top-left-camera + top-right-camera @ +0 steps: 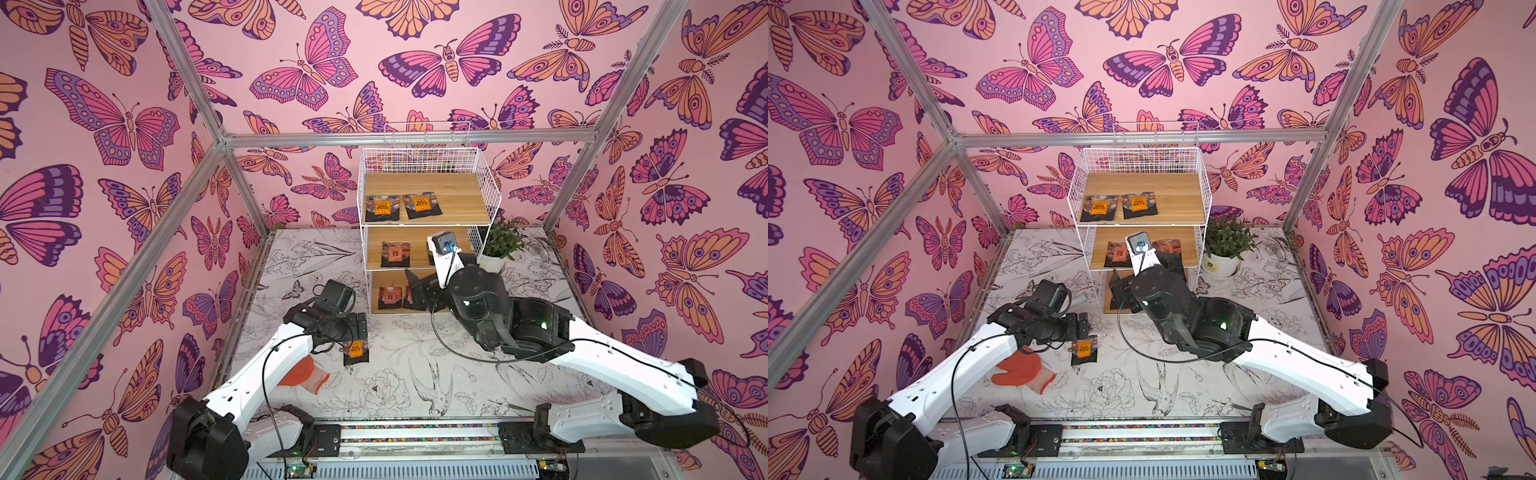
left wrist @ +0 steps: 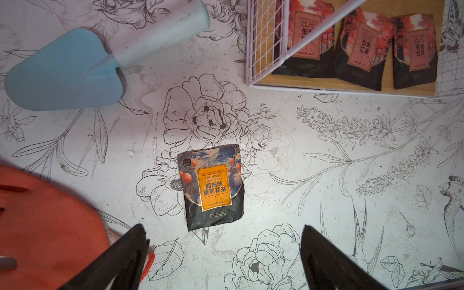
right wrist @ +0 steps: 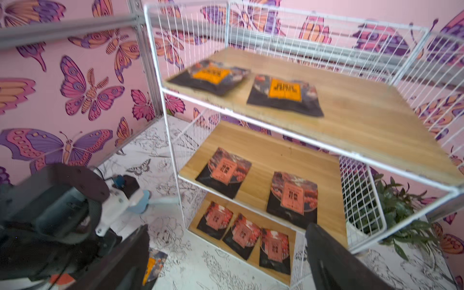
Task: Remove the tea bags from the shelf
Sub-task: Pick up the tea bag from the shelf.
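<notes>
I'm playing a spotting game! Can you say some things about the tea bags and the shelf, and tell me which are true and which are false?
1. One orange-label tea bag lies on the table, off the shelf. True.
2. The top board is empty. False: the top board holds two orange-label bags.
3. The bottom board holds three reddish-pink bags. True.
4. The left gripper squeezes a tea bag. False: the left gripper is open and holds nothing.
</notes>
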### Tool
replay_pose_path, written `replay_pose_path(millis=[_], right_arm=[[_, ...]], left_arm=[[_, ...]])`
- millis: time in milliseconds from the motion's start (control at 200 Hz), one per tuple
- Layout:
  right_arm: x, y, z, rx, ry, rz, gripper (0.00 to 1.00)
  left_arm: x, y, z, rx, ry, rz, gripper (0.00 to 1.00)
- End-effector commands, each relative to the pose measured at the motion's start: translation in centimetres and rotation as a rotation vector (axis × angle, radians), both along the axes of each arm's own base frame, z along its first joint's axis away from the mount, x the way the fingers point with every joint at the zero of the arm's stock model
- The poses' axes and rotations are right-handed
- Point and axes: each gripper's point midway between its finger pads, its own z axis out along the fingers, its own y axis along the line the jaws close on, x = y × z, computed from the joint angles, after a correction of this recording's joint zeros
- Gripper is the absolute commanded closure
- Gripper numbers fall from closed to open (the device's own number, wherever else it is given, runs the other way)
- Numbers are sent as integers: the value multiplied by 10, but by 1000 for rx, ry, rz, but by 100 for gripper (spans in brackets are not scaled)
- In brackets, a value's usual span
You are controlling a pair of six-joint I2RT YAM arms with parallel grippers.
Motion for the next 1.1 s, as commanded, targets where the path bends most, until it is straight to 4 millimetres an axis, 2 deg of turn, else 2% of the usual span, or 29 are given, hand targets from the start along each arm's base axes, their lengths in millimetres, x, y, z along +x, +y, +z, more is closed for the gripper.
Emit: replay_pose_path(millis=[0, 100, 240, 270, 295, 526, 691, 966, 1092], right_arm=[[6, 4, 19, -54, -51, -12, 1], [19, 5, 35, -33, -42, -34, 1], [48, -2, 39, -23, 33, -52, 1], [51, -5, 46, -3, 40, -48, 1], [59, 2, 37, -27, 61, -45, 1], [93, -2, 45, -19, 77, -57, 1], [114, -4, 37, -10, 109, -73, 1], [131, 6, 25, -39, 132, -51, 1], [138, 5, 21, -54, 140, -68, 1]], left_arm=[[0, -2, -6, -15, 7, -12, 2], [1, -2, -6, -16, 5, -12, 2], [3, -2, -4, -27, 0, -10, 2], [4, -2, -3, -29, -1, -9, 2], [4, -2, -3, -31, -2, -10, 2], [6, -5, -10, -48, 13, -11, 2], [6, -5, -12, -48, 13, -11, 2], [4, -4, -11, -50, 10, -9, 2], [4, -3, -12, -45, 14, -5, 2]])
